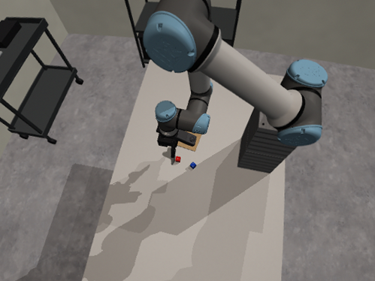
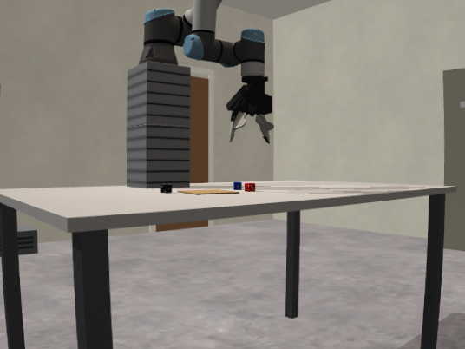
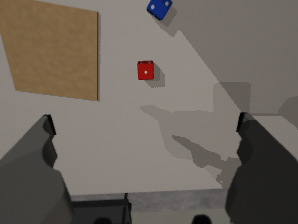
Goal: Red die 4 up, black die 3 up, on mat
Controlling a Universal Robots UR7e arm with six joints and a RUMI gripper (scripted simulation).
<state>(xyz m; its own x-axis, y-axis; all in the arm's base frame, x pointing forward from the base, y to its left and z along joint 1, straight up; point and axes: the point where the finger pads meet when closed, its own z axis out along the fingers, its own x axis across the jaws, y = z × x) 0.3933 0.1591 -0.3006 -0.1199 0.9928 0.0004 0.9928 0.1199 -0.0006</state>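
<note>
The red die [image 3: 145, 70] lies flat on the table with one pip on top, off the tan mat [image 3: 51, 51], to its right in the wrist view. It also shows in the top view [image 1: 178, 159] and the exterior view [image 2: 249, 187]. The blue die [image 3: 160, 8] lies beyond it on the table, also off the mat; it shows in the top view [image 1: 192, 164] and the exterior view [image 2: 237, 186] too. The black die [image 2: 167, 187] sits on the table left of the mat [image 2: 207, 191]. My gripper [image 2: 251, 134] is open and empty, high above the red die.
The grey ribbed pedestal [image 2: 159, 124] of the arm stands on the table behind the black die. A black cart [image 1: 18, 73] and a shelf rack stand on the floor beyond the table.
</note>
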